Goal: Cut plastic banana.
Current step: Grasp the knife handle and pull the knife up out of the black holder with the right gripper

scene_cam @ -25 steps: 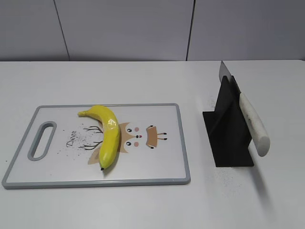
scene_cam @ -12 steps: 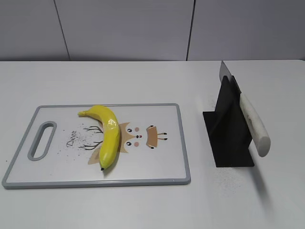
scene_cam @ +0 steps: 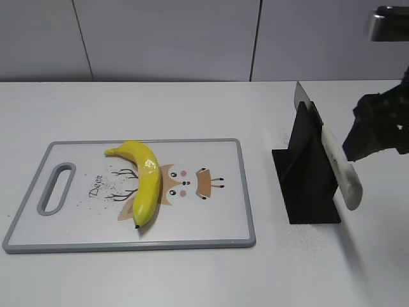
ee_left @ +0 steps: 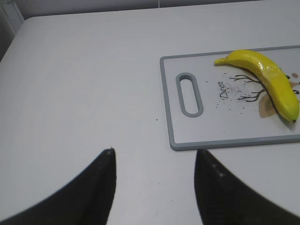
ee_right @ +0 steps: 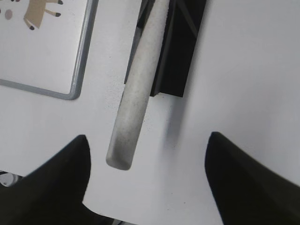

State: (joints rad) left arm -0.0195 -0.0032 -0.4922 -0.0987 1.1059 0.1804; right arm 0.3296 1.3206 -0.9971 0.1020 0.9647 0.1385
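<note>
The yellow plastic banana [scene_cam: 146,179] lies on a white cutting board [scene_cam: 211,224] with a grey rim; both also show in the left wrist view, banana [ee_left: 269,79] and board [ee_left: 211,136]. A knife with a white speckled handle [scene_cam: 340,167] rests slanted in a black stand [scene_cam: 307,173]. My right gripper [scene_cam: 374,131] has come in at the right edge, just beside the handle; in its wrist view it [ee_right: 147,140] is open, with the handle [ee_right: 136,98] between the fingers near the left one. My left gripper [ee_left: 154,152] is open over bare table, left of the board.
The board has a grey handle slot [scene_cam: 56,188] at its left end and a deer drawing [scene_cam: 192,182] in the middle. The white table [scene_cam: 192,275] runs to a grey panel wall [scene_cam: 166,38] at the back.
My right arm has entered the exterior view at the right edge, next to the knife handle. The banana, board, knife and stand have not moved.
</note>
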